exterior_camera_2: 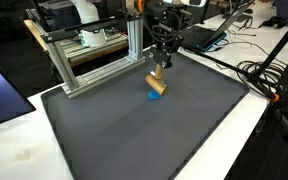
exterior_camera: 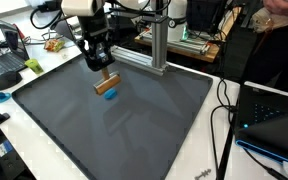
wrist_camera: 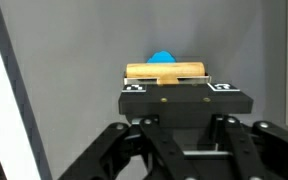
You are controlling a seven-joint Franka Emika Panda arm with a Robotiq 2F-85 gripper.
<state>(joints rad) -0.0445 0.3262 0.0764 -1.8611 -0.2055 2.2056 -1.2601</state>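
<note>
**Figure. Gripper and wooden block over the work mat.**

In an exterior view, reading left to right, a small green object (exterior_camera: 32,66) lies on the white table off the mat's 10 o'clock corner. Next comes the dark grey mat (exterior_camera: 134,130), with the gripper (exterior_camera: 103,72) hanging above it at about 11 o'clock of its centre. An aluminium frame (exterior_camera: 154,45) stands at the gripper's 2 o'clock. Black cables (exterior_camera: 224,110) and a laptop (exterior_camera: 274,120) sit at the mat's 3 o'clock side.

The wooden block (exterior_camera: 106,82) is a short, pale tan bar with a handle, T-shaped, with a smooth, plain surface. It hangs tilted directly under the gripper. A blue piece (exterior_camera: 109,95) is smaller and bright blue, and it rests on the mat just at the block's 6 o'clock. The two do not touch.

In an exterior view from another side, the aluminium frame (exterior_camera_2: 94,55) stands at 9 o'clock of the gripper (exterior_camera_2: 161,70). The wooden block (exterior_camera_2: 156,82) and blue piece (exterior_camera_2: 156,97) sit below it, at 12 o'clock of the centre of the mat (exterior_camera_2: 114,140).

In the wrist view, the fingers (wrist_camera: 139,100) of the gripper (wrist_camera: 169,85) are closed on the wooden block (wrist_camera: 164,70). The block lies crosswise as a level tan bar with rounded ends. The blue piece (wrist_camera: 162,57) peeks out at its 12 o'clock.
</note>
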